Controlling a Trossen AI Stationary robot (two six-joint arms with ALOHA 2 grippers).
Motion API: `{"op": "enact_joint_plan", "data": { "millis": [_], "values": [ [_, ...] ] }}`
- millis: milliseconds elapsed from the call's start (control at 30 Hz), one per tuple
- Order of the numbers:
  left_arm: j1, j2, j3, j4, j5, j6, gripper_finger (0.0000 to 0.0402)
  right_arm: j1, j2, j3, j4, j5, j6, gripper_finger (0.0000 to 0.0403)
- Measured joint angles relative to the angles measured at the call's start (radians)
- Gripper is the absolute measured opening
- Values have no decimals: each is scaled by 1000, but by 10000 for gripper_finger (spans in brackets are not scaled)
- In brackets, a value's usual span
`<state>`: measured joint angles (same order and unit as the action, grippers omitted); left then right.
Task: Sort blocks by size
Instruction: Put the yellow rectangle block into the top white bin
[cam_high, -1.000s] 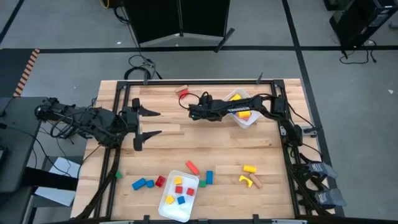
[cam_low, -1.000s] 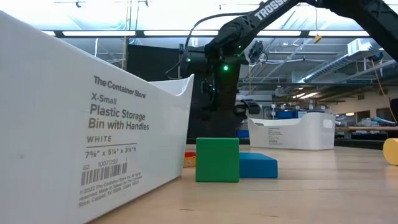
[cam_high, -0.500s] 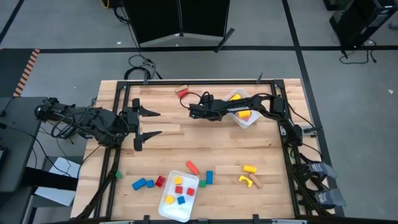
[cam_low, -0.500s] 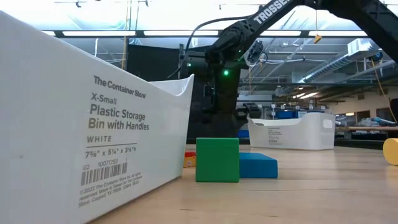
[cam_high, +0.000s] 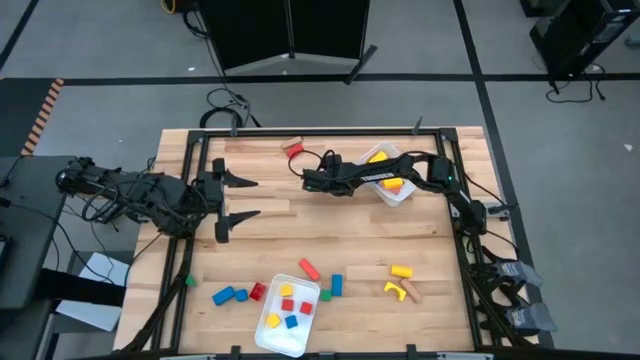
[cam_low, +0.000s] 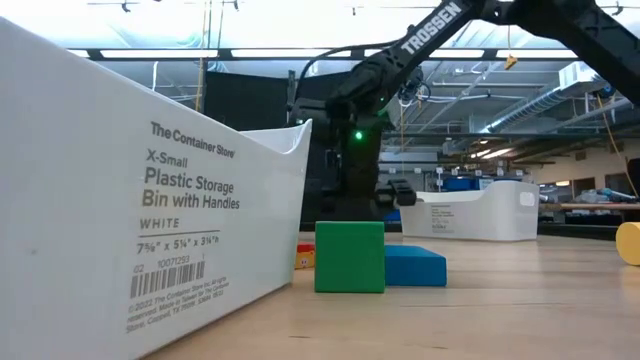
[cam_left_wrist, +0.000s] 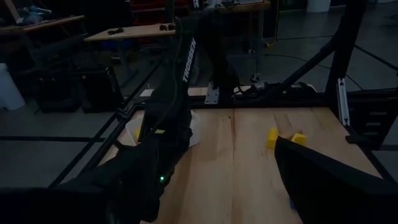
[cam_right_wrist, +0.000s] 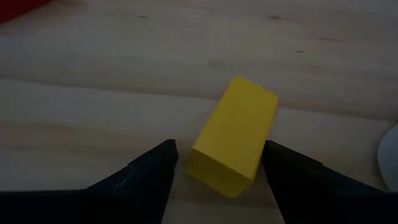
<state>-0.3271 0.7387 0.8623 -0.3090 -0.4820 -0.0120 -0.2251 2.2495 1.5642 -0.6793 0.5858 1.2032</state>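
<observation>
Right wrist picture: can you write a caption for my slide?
The right gripper hangs open around a yellow block lying on the wooden table.

Overhead view evenly lit; left wrist view dim (almost murky); low view foreground soft.

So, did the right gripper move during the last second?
Yes. In the low view the right gripper sank lower, nearer the far white bin.

I see grey floor (cam_high: 100, 40) around the rig, a black cabinet (cam_high: 290, 30) at twelve o'clock. Ceiling strip lights (cam_low: 150, 53) glow across the room.
</observation>
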Motion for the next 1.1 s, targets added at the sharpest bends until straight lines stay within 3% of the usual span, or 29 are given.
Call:
{"op": "enact_joint_plan", "data": {
  "millis": [233,500,800,1100],
  "values": [
    [0,0,0,-3,0,-5,330,4,14,2,11,21,1,235],
    [0,0,0,4,0,-5,330,3,11,0,14,14,-19,142],
    [0,3,0,6,-2,-50,330,19,-41,-10,-13,43,-121,143],
    [0,67,0,0,-66,-121,328,70,-295,-5,-100,211,-306,143]
  ]
}}
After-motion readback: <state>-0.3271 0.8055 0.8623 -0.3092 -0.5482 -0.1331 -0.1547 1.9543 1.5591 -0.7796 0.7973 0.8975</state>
